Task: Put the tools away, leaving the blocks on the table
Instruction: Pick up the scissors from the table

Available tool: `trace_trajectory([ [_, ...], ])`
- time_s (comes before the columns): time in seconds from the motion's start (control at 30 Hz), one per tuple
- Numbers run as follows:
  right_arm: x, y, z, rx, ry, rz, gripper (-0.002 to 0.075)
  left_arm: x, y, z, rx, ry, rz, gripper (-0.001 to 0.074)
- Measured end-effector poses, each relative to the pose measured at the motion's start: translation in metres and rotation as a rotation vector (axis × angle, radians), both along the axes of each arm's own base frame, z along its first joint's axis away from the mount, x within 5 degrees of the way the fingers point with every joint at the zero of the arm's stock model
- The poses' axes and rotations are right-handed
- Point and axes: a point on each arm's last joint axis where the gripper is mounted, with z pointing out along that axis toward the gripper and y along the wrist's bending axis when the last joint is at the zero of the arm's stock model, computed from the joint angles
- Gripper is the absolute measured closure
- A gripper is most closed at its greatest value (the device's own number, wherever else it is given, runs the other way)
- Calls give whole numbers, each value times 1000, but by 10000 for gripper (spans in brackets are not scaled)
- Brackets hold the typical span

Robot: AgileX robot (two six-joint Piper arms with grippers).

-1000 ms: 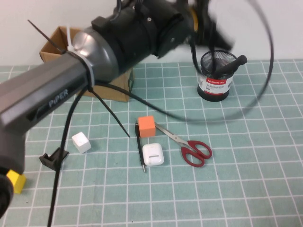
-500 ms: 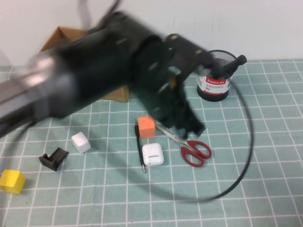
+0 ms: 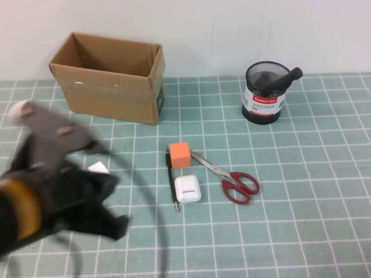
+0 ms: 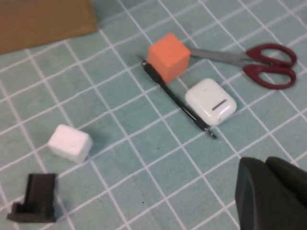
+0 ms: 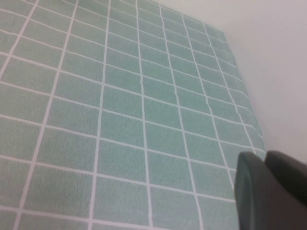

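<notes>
Red-handled scissors lie on the teal grid mat, right of the orange block. A thin black screwdriver lies just left of that block and a white earbud case. A thick black handle sticks out of the mesh cup. My left arm sweeps blurred across the near left and half covers the white block. My left gripper is shut and empty, above the mat at the near left. My right gripper is shut over bare mat, out of the high view.
An open cardboard box stands at the back left. In the left wrist view a small black bracket sits near the white block, and the scissors lie beyond the orange block.
My left arm has swung from the back of the table, near the cup, down to the near left. It now covers the bracket and the yellow block in the high view.
</notes>
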Motion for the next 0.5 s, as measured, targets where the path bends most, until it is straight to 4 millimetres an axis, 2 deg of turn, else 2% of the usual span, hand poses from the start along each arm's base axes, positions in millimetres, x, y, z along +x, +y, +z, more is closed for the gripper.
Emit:
trace_trajectory([
  [0.23, 0, 0, 0, 0, 0, 0, 734, -38, 43, 9, -169, -119, 29, 738],
  [0.33, 0, 0, 0, 0, 0, 0, 734, -46, 55, 13, -185, -163, 36, 738],
  [0.5, 0, 0, 0, 0, 0, 0, 734, -50, 62, 12, -168, -156, 58, 738],
])
